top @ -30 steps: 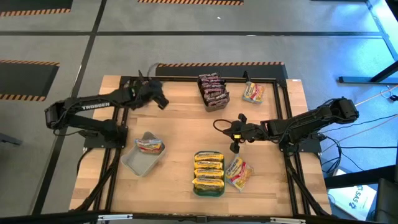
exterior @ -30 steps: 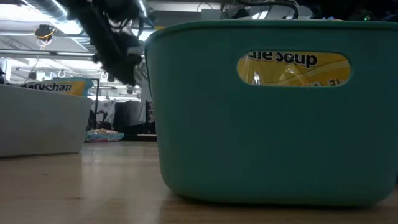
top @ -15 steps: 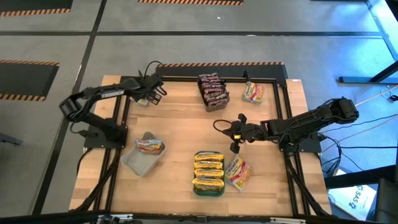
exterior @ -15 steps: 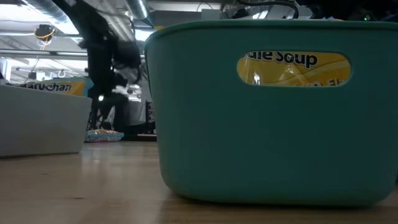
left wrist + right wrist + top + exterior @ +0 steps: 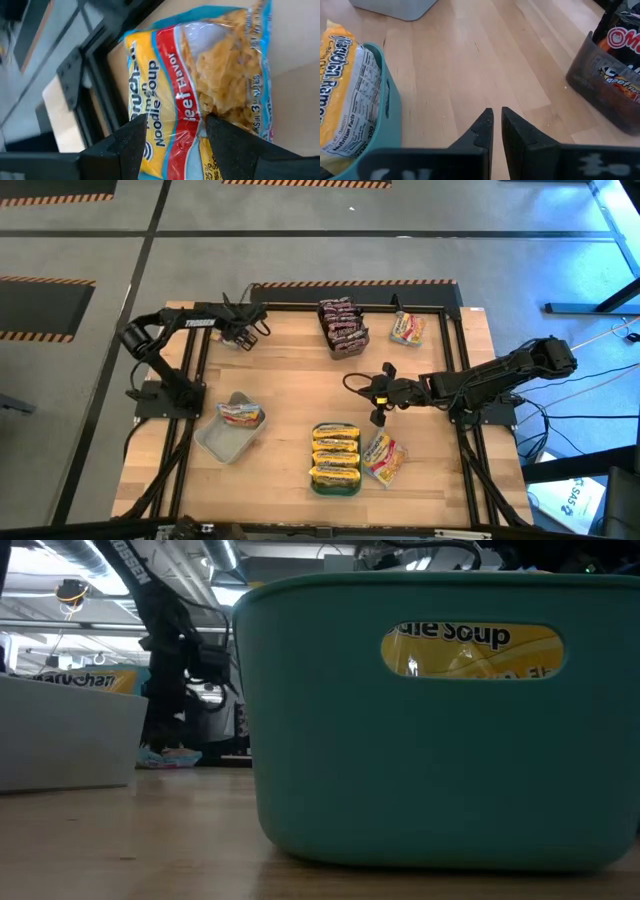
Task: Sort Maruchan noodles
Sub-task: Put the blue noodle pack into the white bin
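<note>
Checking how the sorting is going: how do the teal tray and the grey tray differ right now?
The teal tray holds a row of several yellow packets, filling it; the grey tray holds a single packet showing yellow and red. The teal tray sits square to the table's near edge, while the grey tray lies turned at an angle, over on the left arm's side. Both rest on the wooden table, neither touched by a gripper.
</note>
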Controlling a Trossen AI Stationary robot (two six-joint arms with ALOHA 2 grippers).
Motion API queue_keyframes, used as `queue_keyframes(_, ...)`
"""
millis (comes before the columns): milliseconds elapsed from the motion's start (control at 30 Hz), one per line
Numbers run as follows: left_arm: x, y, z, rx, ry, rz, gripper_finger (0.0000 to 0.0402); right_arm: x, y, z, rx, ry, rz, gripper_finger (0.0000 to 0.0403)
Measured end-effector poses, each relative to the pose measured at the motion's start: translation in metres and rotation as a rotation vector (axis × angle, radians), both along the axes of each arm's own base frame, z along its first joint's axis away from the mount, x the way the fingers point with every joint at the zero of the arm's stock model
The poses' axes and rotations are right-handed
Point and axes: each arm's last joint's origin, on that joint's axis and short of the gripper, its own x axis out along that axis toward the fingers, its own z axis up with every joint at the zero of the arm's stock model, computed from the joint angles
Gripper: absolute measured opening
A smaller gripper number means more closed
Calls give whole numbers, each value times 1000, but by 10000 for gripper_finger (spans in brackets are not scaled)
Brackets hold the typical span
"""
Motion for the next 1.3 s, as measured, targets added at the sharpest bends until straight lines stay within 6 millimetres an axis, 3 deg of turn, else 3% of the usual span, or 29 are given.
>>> queue_keyframes(367,47,-50,5,-86,-108,-349,204,10,-1,17,-40,-82,5,24)
queue_keyframes(533,72,-76,7,-73,-200,-514,204,15,-13,24,-8,-105,-22,24)
queue_keyframes(767,106,-113,10,-103,-360,-889,205,16,-32,24,99,-118,-77,24)
queue_keyframes(1000,128,-142,7,-71,-473,-1024,205,18,-41,20,191,-105,-64,26)
queue_keyframes(1133,145,-151,-4,-38,-556,-1075,205,21,-42,11,224,-75,-85,57)
queue_keyframes(1300,162,-158,-13,26,-647,-1109,205,24,-48,1,313,-56,-172,149)
